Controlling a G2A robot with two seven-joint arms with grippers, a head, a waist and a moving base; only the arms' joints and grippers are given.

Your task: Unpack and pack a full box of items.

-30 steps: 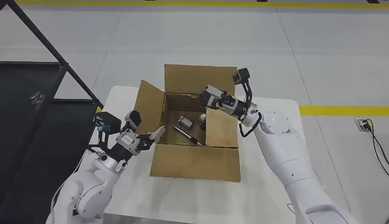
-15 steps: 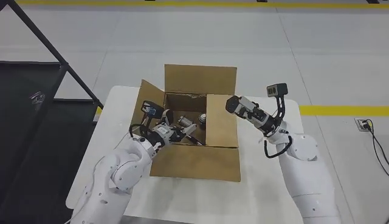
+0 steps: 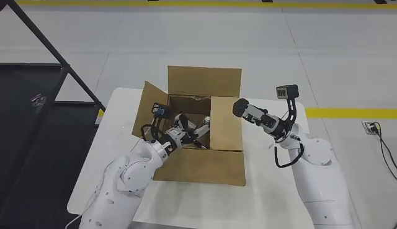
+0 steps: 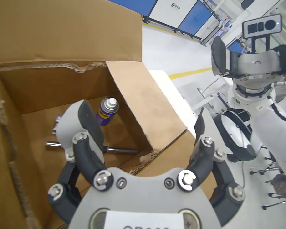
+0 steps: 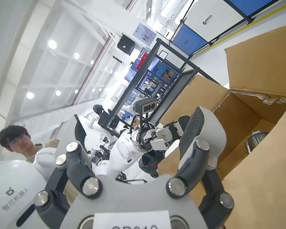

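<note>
Well, L tool (image 4: 143, 110) & R tool (image 4: 251, 48) spread; L wrist view catches spray can (image 4: 107, 113) upright in box (image 4: 62, 36).

White glossy arms (image 3: 313, 167), black cables (image 3: 277, 159), grey screw-studded fingers (image 4: 69, 125) with black pads.

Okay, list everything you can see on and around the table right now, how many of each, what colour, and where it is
cardboard box: one, brown, flaps open, on the table.
spray can: one, blue with a white cap, upright inside the box, beside the right flap.
metal rod: one, dark silver, lying flat on the box floor.
metal part: one, silver, on the box floor; shape hard to tell.
table: one, white, under the box.
left gripper: one, grey and black, open, over the box's opening.
right gripper: one, grey and black, open, above the box's right flap.
</note>
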